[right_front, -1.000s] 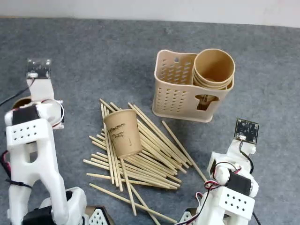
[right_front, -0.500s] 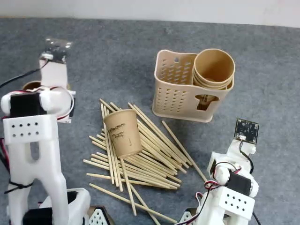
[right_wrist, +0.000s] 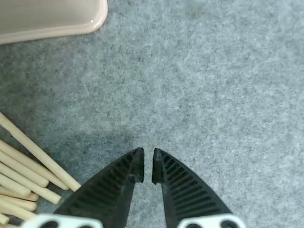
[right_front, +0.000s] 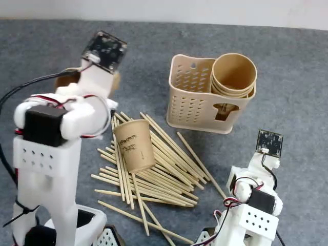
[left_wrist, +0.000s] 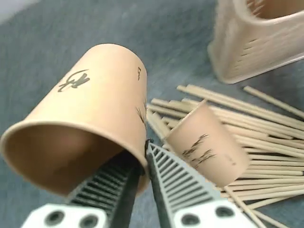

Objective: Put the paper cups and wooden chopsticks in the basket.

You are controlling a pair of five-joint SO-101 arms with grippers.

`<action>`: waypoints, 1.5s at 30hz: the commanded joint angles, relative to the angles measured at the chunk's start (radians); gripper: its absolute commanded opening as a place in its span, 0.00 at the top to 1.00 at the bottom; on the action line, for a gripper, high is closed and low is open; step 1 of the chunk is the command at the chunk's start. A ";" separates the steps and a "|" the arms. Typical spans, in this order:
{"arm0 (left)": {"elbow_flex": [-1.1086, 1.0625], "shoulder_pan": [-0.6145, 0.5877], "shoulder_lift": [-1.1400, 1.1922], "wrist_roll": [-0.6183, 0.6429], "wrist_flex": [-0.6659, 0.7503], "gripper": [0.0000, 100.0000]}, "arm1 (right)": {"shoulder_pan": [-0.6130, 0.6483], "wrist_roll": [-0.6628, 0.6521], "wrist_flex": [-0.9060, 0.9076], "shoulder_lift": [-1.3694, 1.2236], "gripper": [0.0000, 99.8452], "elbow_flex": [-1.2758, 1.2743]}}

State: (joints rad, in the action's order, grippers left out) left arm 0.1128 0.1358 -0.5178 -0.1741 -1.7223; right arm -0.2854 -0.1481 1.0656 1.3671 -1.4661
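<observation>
Cups (right_front: 234,74) sit stacked in the basket (right_front: 197,102) at 1 o'clock, so part of the job looks done. A lifted cup (left_wrist: 95,109) hangs at 10 o'clock. The left gripper (left_wrist: 144,154) pinches its rim tight so it cannot slip. A tipped cup (right_front: 134,145) lies on the chopsticks (right_front: 169,164) in the middle. The right gripper (right_wrist: 145,166) rests at 5 o'clock, out of the way, fingers almost together on nothing.
</observation>
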 commanded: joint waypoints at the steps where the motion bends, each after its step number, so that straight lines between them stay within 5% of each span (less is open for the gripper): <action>1: 0.090 0.113 -0.010 -0.003 -0.002 0.99 | -0.010 0.003 -0.021 0.012 0.95 0.001; 33: 0.110 0.532 0.005 0.003 0.284 0.99 | -0.010 -0.021 -0.022 0.013 0.95 -0.004; 45: 0.421 0.535 0.298 0.003 0.279 0.99 | -0.010 -0.021 -0.022 0.013 0.95 -0.004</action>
State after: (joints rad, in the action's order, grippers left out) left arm 0.4089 0.6559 -0.2816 -0.1726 -1.4599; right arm -0.2854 -0.1588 1.0625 1.3671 -1.4768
